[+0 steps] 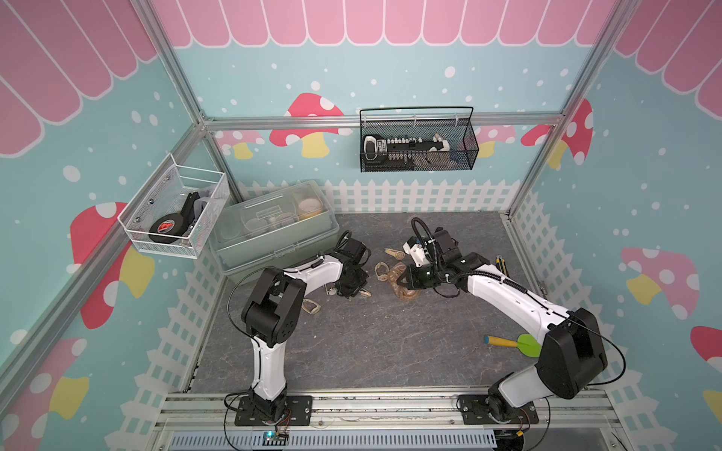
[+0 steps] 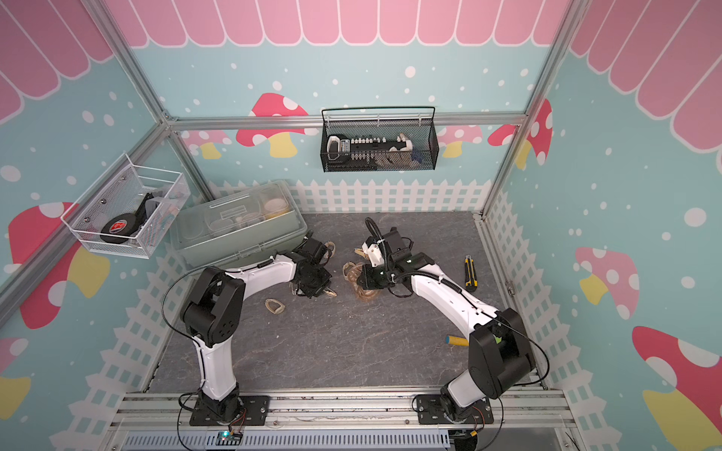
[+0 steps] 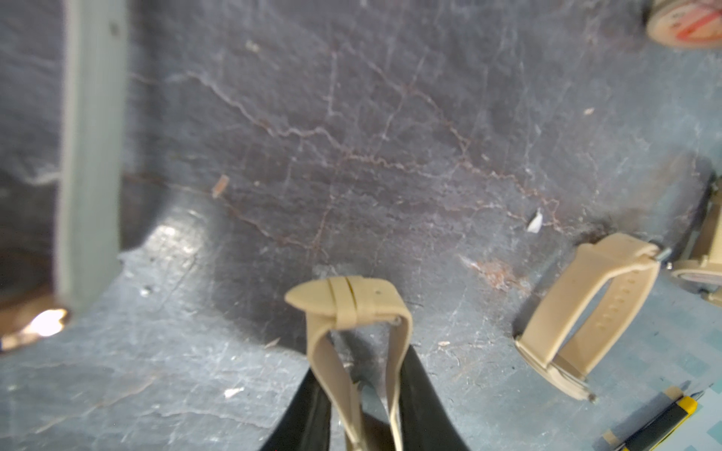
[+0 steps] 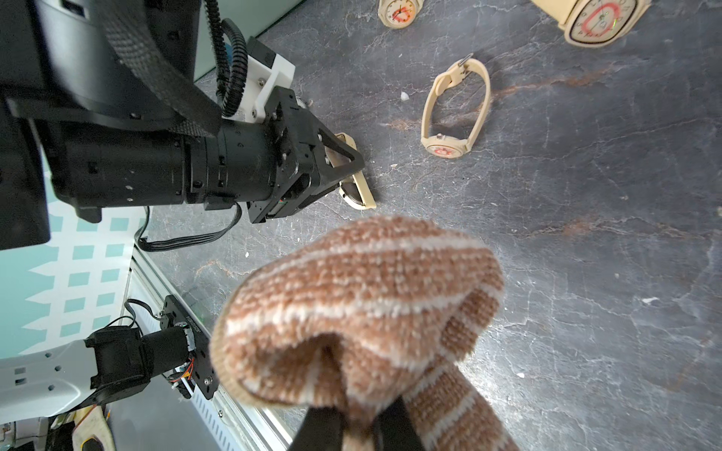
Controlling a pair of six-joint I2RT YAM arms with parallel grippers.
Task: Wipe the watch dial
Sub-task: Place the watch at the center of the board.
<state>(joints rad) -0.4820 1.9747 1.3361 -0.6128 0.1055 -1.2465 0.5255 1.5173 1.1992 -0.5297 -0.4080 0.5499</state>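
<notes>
My left gripper (image 3: 361, 363) has its two black fingers standing narrow on either side of the beige watch (image 3: 351, 300), at the lower centre of the left wrist frame. The strap loop runs up between them, but I cannot tell whether they pinch it or only flank it. In the right wrist frame, left of centre, the watch's case sits on edge down at the tabletop (image 4: 586, 273), and I cannot read its dial from here.

My right gripper (image 4: 361, 425) is clamped on a bunched brown-and-cream striped cloth (image 4: 359, 304). The cloth fills the lower middle of that frame, near the watch but apart from it.

Farther out, a second watch (image 4: 455, 113) stands on edge at upper centre. A face-up watch (image 4: 594, 21) lies at the upper right. A yellow utility knife (image 1: 500, 263) lies right of centre in a top view.

My worry is the left hold. If it is loose, the first push of the cloth could tip the watch over or slide it out. The bulky cloth also hides its own contact point, so I could rub strap or case instead of dial, or knock the second watch.
</notes>
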